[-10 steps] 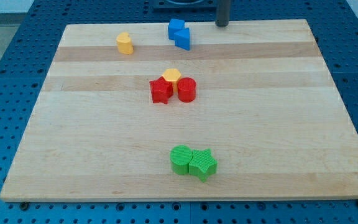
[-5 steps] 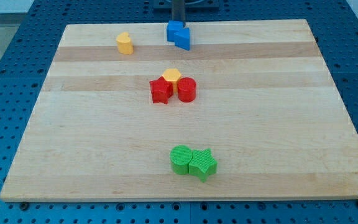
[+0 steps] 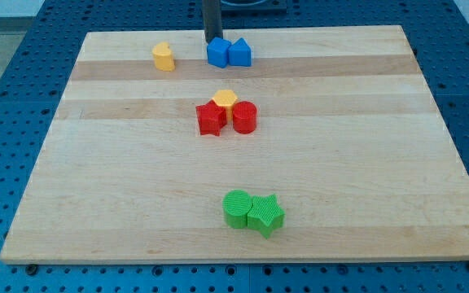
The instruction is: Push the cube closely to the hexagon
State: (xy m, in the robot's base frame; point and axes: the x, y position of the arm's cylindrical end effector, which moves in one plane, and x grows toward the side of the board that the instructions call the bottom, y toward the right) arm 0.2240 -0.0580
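My tip (image 3: 211, 41) is at the view's top, just behind the blue cube (image 3: 217, 53) and touching or nearly touching its far edge. A blue triangle-like block (image 3: 239, 54) sits against the cube's right side. The yellow hexagon (image 3: 225, 100) lies lower, near the board's middle, wedged between a red star (image 3: 210, 119) and a red cylinder (image 3: 244, 118). The cube is well apart from the hexagon, above it in the view.
A second yellow block (image 3: 163, 57) stands at the upper left. A green cylinder (image 3: 236, 208) and a green star (image 3: 265, 215) touch each other near the bottom edge. The wooden board (image 3: 365, 163) lies on a blue perforated table.
My tip has moved left along the top edge to behind the blue pair. The blue cube slid left and slightly down; the blue triangle-like block turned and now sits level beside it.
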